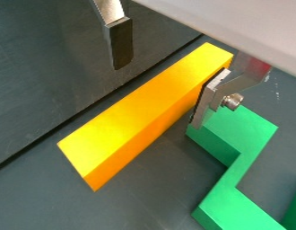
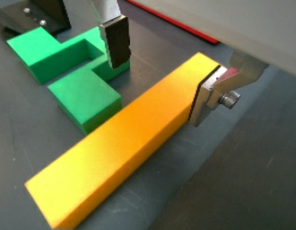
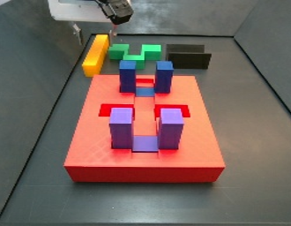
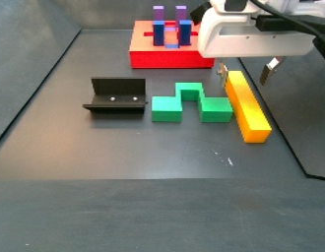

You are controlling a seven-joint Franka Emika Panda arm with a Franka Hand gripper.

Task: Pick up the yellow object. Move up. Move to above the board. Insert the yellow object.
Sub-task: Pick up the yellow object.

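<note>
Board: big red slab, mid-floor, blue and purple uprights standing around its central slot. It's right next to the pick area, but the task needs a lift and a traverse first.

Green notched block lies just beside the yellow object, between it and the black fixture. That's tight clearance on that side for one finger.

Yellow object: long bar flat on the floor at the edge of the workspace, beyond the board's far end in a side view. Not lifted yet, I'd judge.

Gripper hovers above the middle of the bar, jaws apart and straddling its narrow width: one finger to each long side, both still above it and not touching. Across the width makes sense, since the length wouldn't fit the jaws. The grip is near the middle, so the bar should lift fairly level.

Read: pick step, pre-close. Next up is to lower around the bar, then close.
</note>
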